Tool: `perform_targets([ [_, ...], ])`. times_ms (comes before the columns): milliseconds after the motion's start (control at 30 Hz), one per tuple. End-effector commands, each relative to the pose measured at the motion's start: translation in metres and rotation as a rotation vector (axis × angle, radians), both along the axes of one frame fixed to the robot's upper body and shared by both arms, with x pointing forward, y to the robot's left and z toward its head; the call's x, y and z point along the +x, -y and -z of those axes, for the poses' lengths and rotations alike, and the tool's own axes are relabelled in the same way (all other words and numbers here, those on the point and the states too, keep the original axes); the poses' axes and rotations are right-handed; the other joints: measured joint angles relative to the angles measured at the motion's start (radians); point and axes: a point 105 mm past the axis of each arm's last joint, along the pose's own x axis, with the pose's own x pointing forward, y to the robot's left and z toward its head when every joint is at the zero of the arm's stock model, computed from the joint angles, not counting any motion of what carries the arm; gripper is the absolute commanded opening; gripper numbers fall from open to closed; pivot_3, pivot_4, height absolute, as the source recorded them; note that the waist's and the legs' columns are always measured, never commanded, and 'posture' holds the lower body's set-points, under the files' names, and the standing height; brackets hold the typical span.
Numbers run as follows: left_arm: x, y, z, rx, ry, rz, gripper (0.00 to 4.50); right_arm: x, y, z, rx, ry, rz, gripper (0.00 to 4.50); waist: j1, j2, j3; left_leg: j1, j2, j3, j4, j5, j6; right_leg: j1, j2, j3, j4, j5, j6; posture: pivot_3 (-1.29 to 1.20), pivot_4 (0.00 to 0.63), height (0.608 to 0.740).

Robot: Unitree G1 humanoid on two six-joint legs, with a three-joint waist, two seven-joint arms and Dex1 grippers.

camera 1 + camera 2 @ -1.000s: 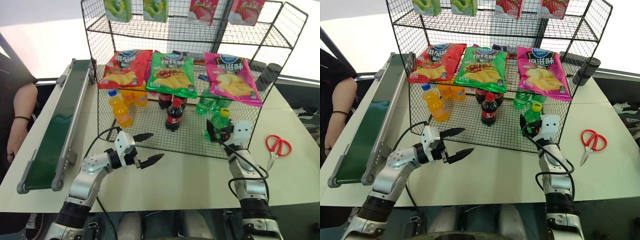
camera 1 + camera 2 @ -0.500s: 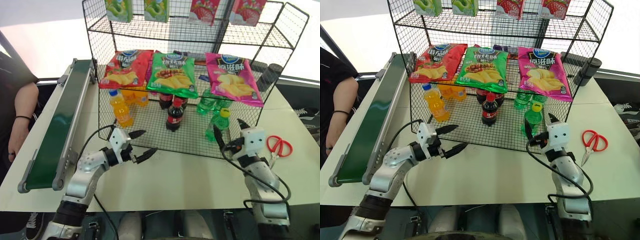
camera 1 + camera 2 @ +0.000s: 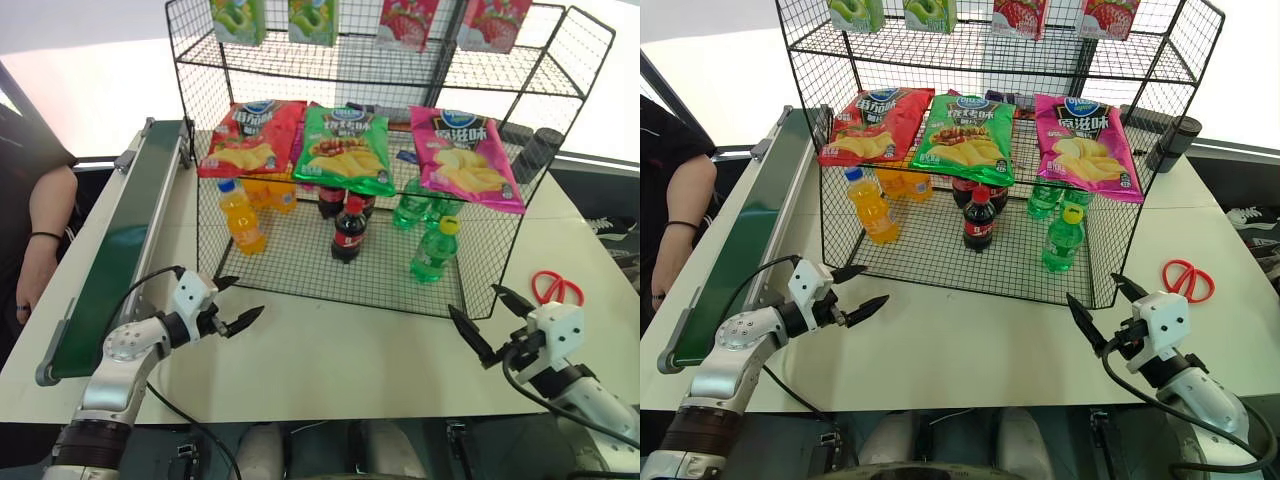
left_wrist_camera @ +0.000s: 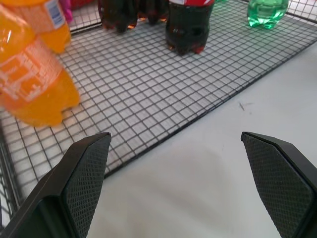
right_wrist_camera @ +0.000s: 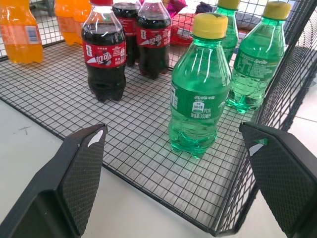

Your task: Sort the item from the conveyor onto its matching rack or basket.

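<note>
The item, a green bottle (image 3: 434, 252) with a yellow cap, stands upright on the bottom tier of the black wire rack (image 3: 330, 285), near its front right corner. Two more green bottles (image 5: 257, 59) stand behind it. My right gripper (image 3: 476, 302) hovers open and empty over the white table, in front of the rack and a short way back from the item (image 5: 198, 94). Also open and empty, my left gripper (image 3: 250, 295) hangs over the table between the rack's front left corner and the near end of the conveyor (image 3: 120, 240). Nothing lies on the dark green belt.
Orange-drink bottles (image 3: 240, 215) and cola bottles (image 3: 346, 230) share the bottom tier; crisp bags (image 3: 345, 148) lie on the tier above. Red scissors (image 3: 557, 288) lie on the table right of the rack. A person's arm (image 3: 40, 230) rests left of the conveyor.
My right gripper has drawn back from the green bottle toward the table's near edge, leaving the bottle standing on the rack. My left gripper has swung left toward the conveyor.
</note>
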Motion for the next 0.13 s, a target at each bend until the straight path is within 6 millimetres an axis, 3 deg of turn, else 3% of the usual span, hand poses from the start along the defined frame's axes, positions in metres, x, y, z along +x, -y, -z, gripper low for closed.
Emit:
perform_targets([
  [33, 0.0017, -0.0081, -0.0108, 0.013, 0.056, -0.020, 4.50, 0.0011, 0.0044, -0.0083, -0.009, 0.043, -0.001, 4.45, 0.000, 0.000, 0.000, 0.000, 0.000, 0.000, 0.000, 0.000, 0.000, 0.000, 0.000, 0.000, 0.000, 0.000, 0.000, 0.00, 0.150, 0.740],
  [133, 0.0017, -0.0092, -0.0129, 0.009, 0.067, -0.028, 4.50, 0.0020, 0.0051, -0.0064, -0.009, 0.044, -0.002, 4.45, 0.000, 0.000, 0.000, 0.000, 0.000, 0.000, 0.000, 0.000, 0.000, 0.000, 0.000, 0.000, 0.000, 0.000, 0.000, 0.00, 0.150, 0.740],
])
